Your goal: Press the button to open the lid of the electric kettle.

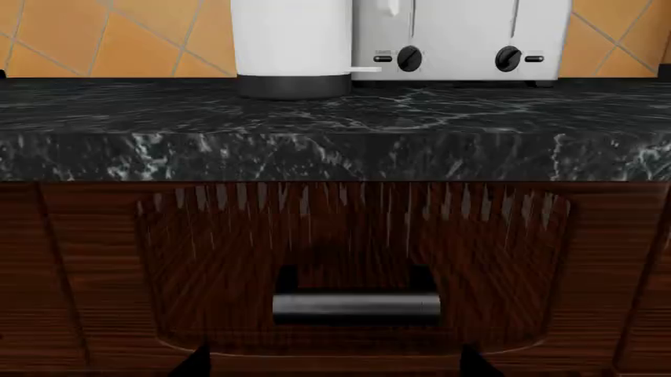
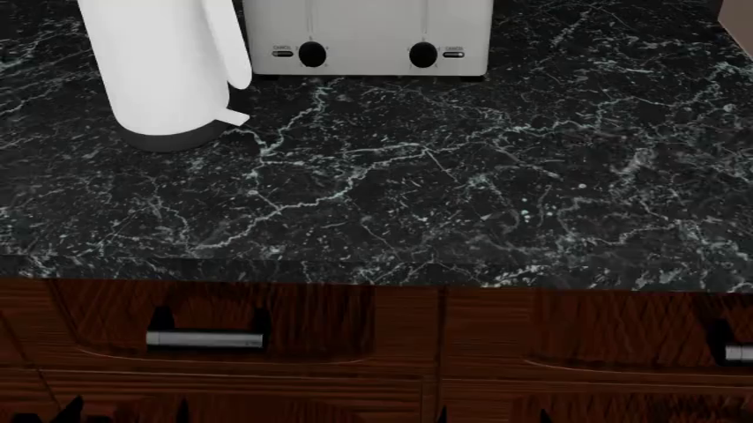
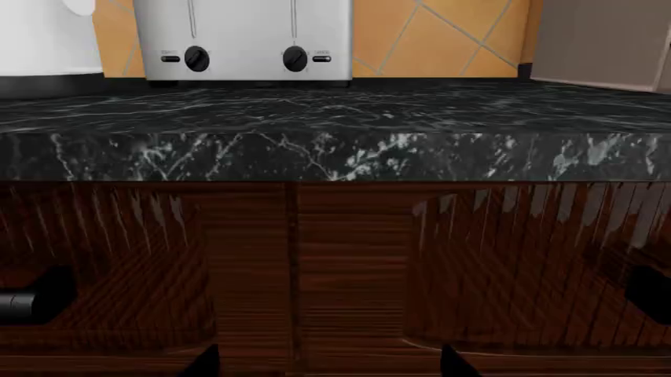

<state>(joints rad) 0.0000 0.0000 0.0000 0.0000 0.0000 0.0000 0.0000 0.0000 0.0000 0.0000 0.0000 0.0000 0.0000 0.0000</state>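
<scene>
The white electric kettle [image 2: 165,70] stands at the counter's back left on its dark grey base, handle [image 2: 226,53] towards the toaster. Its top is cut off in every view, so the lid and the button are out of view. The kettle's lower body also shows in the left wrist view [image 1: 291,39] and at the edge of the right wrist view [image 3: 42,35]. My left gripper [image 1: 333,366] is open and empty, low in front of a drawer, below the counter. My right gripper [image 3: 328,366] is open and empty, also below the counter, facing the cabinet fronts.
A silver toaster [image 2: 367,31] with two black dials stands right of the kettle against the orange tiled wall. The black marble counter [image 2: 471,194] overhangs dark wood drawers. A metal drawer handle [image 1: 357,304] is straight ahead of the left gripper.
</scene>
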